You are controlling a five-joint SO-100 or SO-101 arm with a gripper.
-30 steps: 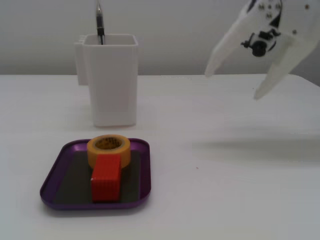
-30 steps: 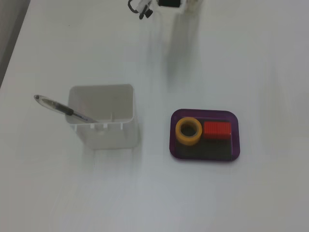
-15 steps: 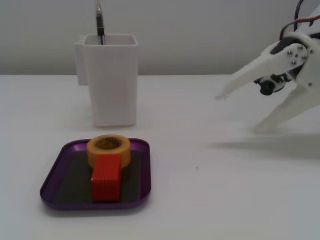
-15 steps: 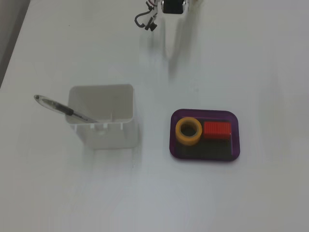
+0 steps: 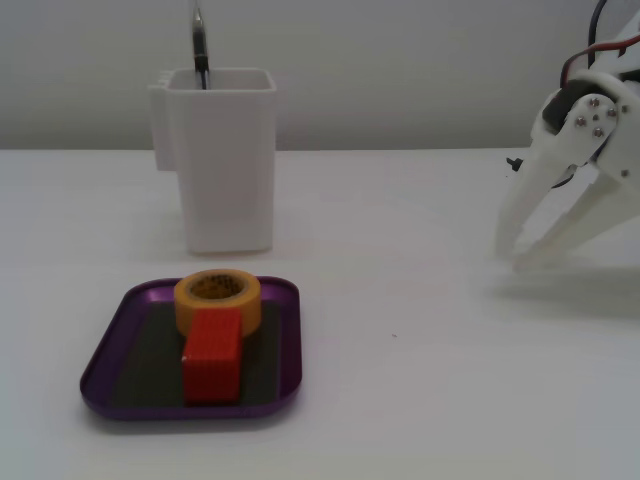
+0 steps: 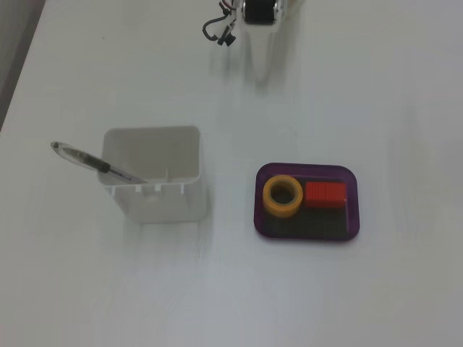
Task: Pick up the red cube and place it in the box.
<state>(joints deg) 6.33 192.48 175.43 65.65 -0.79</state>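
On a white bench [image 5: 420, 400], the red cube [image 5: 211, 357] lies inside the box [image 5: 110, 355], a shallow purple tray w/ dark bottom, just beside a yellow-orange tape roll [image 5: 218, 300]; cube and roll look to be touching in a fixed view from bench level. Seen from above, in a fixed view, the box [image 6: 307, 237] sits toward the bench's right side, about mid-depth, w/ the tape roll [image 6: 282, 196] in its left half and the red cube [image 6: 326, 194] in its right half, against the rim nearest the picture's top. Cube rests flat on the tray bottom, ribbed faces showing.

A tall white container [image 5: 222, 160] stands upright behind the tray in the bench-level view, apart from it; from above the container [image 6: 153, 181] is left of the box, w/ a pen [image 6: 94, 164] leaning out over its left rim. Only the pen's [image 5: 199, 45] upper part pokes above the rim at bench level.

The gripper [image 5: 512, 255] hangs at the right edge of that view, well apart from box and cube, fingers closed, tips pointed down close to the bench top, holding nothing. From above, the gripper [image 6: 262, 69] shows at the top edge, arm mostly cropped; its opening can't be judged from that angle.
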